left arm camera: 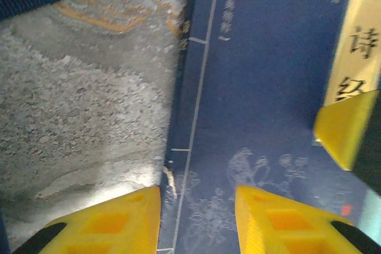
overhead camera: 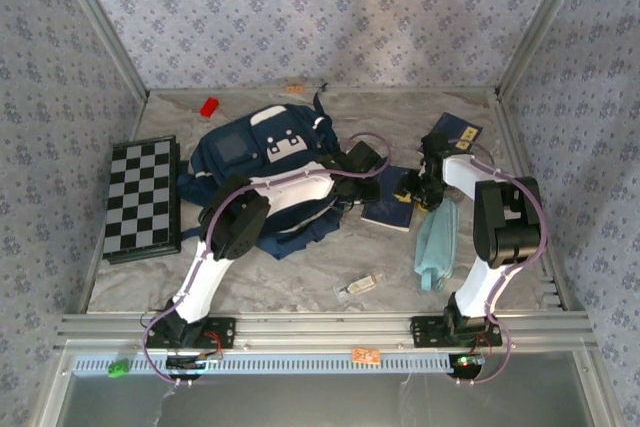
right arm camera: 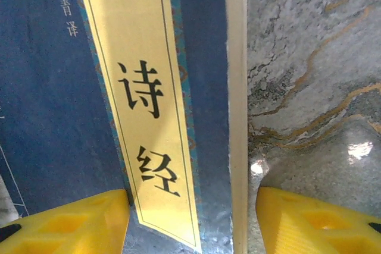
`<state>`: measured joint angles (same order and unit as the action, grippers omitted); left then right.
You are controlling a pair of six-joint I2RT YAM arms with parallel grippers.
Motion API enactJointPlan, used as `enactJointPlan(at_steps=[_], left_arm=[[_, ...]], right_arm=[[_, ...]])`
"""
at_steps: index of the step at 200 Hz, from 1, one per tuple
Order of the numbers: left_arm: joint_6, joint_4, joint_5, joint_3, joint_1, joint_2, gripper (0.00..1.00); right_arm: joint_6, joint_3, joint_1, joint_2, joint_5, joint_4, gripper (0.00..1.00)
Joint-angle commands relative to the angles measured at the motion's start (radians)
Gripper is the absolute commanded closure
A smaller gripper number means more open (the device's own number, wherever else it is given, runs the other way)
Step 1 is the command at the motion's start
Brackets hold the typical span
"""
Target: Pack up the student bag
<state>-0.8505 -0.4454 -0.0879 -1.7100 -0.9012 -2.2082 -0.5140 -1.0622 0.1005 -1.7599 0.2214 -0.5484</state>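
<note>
Down on the marbled counter (overhead camera: 300, 267), a dark blue book (overhead camera: 390, 212) lies just right of the student bag (overhead camera: 255, 152), and both arms are on it. The right wrist view gives a clean read of its yellow label (right arm camera: 143, 117): big black characters "诗经", with small white writing "李青 译" on the cover beside it. The left wrist view catches the same label at its right edge, plus faint white line drawings of birds and plants on the cover.

The left pincer (left arm camera: 196, 224) is parted and has hold of nothing. One yellow finger is over bare counter, the other over the cover, with the book's left edge between them. The right pincer (right arm camera: 193, 218) is also apart and empty, straddling the opposite edge where the pale page block shows.

The bag sits at the back left-centre of the counter, with the left arm reaching across its right side. A black-and-white checkerboard (overhead camera: 143, 197) lies just to its left, and a small red block (overhead camera: 209, 106) is behind it. A second blue book (overhead camera: 458, 131) lies at the back right. A pale teal fabric piece (overhead camera: 437, 242) is beside the right arm, and a small clear packet (overhead camera: 360, 287) is near the front.
</note>
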Motion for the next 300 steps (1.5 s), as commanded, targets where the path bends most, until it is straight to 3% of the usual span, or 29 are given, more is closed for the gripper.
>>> enactJointPlan(at_steps=[1,49,158,242,300], left_arm=[[0.004,-0.047,0.014,-0.052,0.004,-0.028,0.63],[0.006,-0.04,-0.009,-0.053,0.002,-0.045,0.64],[0.014,-0.08,0.04,-0.045,0.002,-0.056,0.66],[0.007,-0.073,0.024,-0.048,0.001,-0.053,0.67],[0.001,-0.07,0.014,-0.048,-0.001,-0.058,0.67]], right_arm=[[0.019,-0.006,-0.008,-0.031,-0.006,-0.025,0.39],[0.017,-0.003,-0.007,-0.025,0.1,0.01,0.45],[0.023,0.015,-0.055,0.135,0.273,0.034,0.45],[0.045,0.023,-0.051,0.035,0.137,0.0,0.41],[0.038,0.004,-0.027,-0.016,0.186,0.032,0.43]])
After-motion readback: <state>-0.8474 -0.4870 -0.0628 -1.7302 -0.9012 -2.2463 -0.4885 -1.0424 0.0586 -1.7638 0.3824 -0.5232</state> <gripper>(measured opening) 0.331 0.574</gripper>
